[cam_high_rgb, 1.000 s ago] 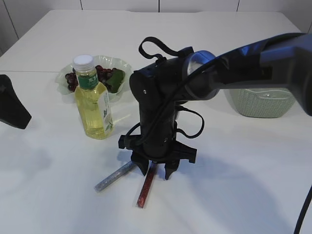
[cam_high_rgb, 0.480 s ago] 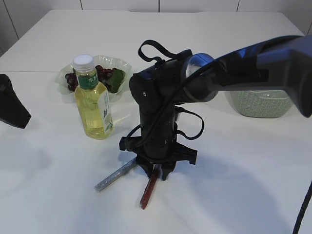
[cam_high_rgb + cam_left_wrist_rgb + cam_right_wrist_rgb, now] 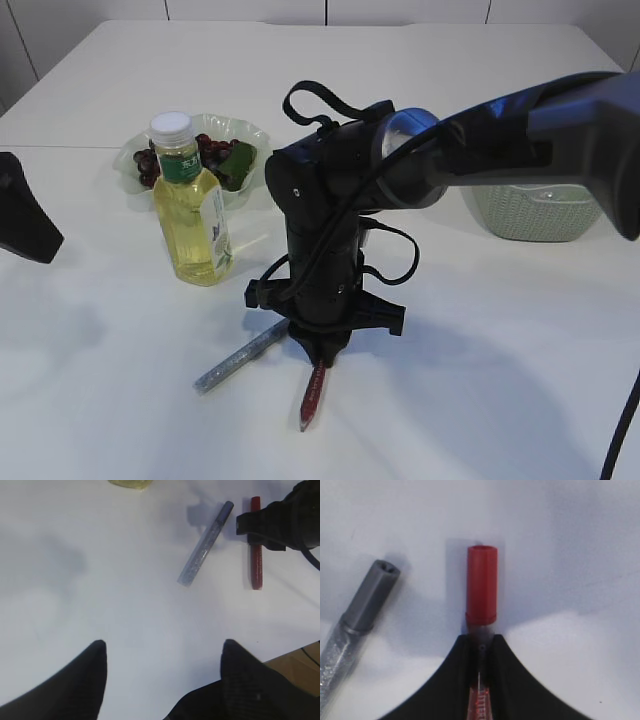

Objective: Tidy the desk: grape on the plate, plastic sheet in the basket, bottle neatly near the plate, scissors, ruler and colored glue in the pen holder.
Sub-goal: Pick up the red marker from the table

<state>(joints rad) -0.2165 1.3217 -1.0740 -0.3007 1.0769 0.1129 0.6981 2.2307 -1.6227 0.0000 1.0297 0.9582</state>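
Observation:
A red glue pen [image 3: 313,393] lies on the white table, and my right gripper [image 3: 320,352] points straight down, shut on its upper half. In the right wrist view the red cap [image 3: 481,590] sticks out past the shut fingertips [image 3: 465,647]. A silver glitter glue pen [image 3: 237,362] lies just left of it, untouched. My left gripper [image 3: 162,647] hovers open over bare table, nothing between its fingers. The yellow bottle [image 3: 190,215] stands upright before the plate [image 3: 250,130] holding grapes [image 3: 210,150]. Scissors, ruler, plastic sheet and pen holder are out of view.
A pale green woven basket [image 3: 530,212] sits at the right, partly behind my right arm. The left arm's dark body [image 3: 22,215] shows at the left edge. The table's near edge appears in the left wrist view [image 3: 295,662].
My right gripper's jaws have closed from open onto the red glue pen, and the pen has swung to point more straight toward the front. The left gripper has stayed put.

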